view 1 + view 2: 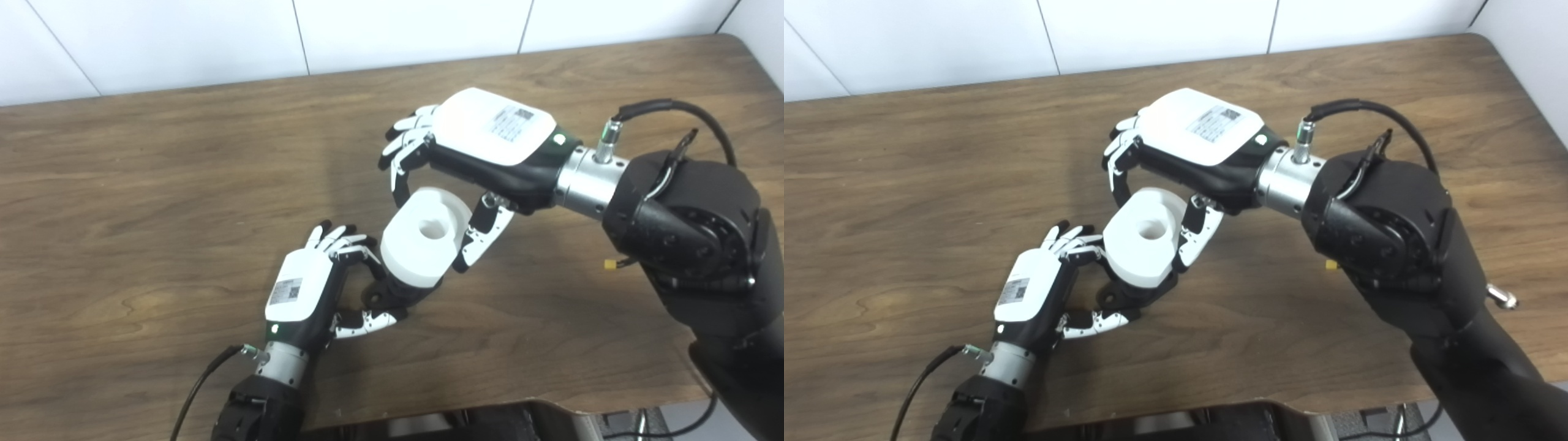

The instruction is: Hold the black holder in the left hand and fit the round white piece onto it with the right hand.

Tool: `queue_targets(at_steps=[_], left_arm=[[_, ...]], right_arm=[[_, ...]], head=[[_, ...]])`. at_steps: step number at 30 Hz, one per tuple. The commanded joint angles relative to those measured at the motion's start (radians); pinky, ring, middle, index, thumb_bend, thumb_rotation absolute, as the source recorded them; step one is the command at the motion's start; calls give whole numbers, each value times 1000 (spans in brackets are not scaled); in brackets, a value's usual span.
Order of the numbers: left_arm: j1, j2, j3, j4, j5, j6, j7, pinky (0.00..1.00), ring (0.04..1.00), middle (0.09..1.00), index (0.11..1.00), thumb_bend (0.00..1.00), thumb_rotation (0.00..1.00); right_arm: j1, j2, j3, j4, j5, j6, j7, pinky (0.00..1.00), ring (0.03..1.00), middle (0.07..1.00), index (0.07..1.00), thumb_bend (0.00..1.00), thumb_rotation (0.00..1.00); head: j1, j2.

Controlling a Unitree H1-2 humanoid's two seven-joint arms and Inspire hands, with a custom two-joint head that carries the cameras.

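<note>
Nearly done: left hand [303, 294] clamps the black holder [392, 293] near the table [153, 184] edge, while right hand [484, 147] grips the round white piece [422, 245], held above the holder, not yet seated.

Likely a lab: bare wooden table [153, 184] against white panelled wall [184, 37].

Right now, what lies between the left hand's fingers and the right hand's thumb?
The round white piece with a centre hole, held above the black holder; nothing else. Both eye views show it.
</note>
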Motion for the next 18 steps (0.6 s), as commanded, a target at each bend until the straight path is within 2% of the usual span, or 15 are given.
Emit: queue_targets(at_steps=[1, 8, 18], left_arm=[[-7, -16, -5, -17, 31, 21, 5, 990, 899, 797, 489, 513, 50], [-12, -17, -19, -24, 30, 40, 2, 985, 898, 798, 489, 513, 50], [-13, -16, -28, -29, 28, 57, -4, 978, 901, 799, 489, 511, 52]], right_arm=[[-19, 2, -5, -16, -5, -27, -2, 906, 886, 792, 482, 526, 140], [6, 2, 4, -6, -11, -64, -6, 883, 889, 797, 483, 526, 141], [88, 32, 0, 56, -32, -150, -71, 873, 889, 787, 482, 525, 138]], head=[[1, 2], [5, 10], [6, 9]])
